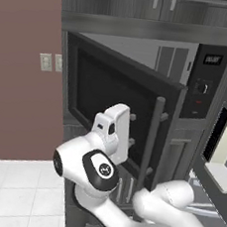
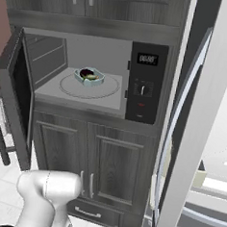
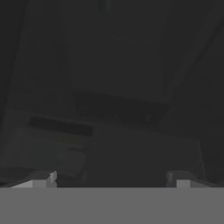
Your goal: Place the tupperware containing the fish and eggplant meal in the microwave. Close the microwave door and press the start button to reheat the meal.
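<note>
– What colours do you see in the oven?
– Your tupperware is pale blue-grey, the eggplant dark purple-black.
– And round it?
– Black microwave, dark door (glass near black), grey wood-grain cabinets, reddish-brown wall, white tiles.

The white arm rises from the lower right of the left base view, folds at a dark-capped joint in the lower centre, and its hand reaches up toward mid-frame. In the hand view, the gripper shows two fingertips spread wide apart at the bottom, nothing between them.
</note>
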Available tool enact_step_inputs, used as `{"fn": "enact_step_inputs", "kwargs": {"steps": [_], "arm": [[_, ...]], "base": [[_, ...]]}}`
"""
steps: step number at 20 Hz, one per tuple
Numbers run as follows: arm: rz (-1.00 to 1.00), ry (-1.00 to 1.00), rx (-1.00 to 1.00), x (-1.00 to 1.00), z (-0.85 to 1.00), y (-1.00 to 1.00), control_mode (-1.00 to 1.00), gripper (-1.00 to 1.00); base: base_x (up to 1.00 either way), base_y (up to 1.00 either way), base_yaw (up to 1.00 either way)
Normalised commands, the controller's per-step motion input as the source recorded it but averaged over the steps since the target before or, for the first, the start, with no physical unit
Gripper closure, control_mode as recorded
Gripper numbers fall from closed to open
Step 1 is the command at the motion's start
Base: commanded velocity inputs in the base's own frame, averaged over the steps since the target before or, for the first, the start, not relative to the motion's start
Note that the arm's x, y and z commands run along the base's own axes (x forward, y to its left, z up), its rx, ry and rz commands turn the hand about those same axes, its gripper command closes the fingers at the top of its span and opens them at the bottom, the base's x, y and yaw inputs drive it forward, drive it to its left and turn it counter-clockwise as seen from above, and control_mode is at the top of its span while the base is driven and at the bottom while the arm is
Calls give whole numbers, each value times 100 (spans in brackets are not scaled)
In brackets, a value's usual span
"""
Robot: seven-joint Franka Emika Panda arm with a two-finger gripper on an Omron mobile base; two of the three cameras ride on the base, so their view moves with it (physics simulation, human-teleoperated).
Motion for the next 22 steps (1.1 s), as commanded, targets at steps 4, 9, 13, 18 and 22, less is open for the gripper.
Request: {"fn": "enact_step_inputs", "kwargs": {"steps": [4,9,13,18,22], "arm": [[0,0,0,27,0,-59,-100,-100],[0,0,0,43,0,-40,-100,-100],[1,0,0,61,0,-15,-100,-100],[2,0,0,71,0,-7,-100,-100],[1,0,0,70,0,-8,-100,-100]], "base": [[0,0,0],[0,0,0],[0,0,0],[0,0,0],[0,0,0]]}}
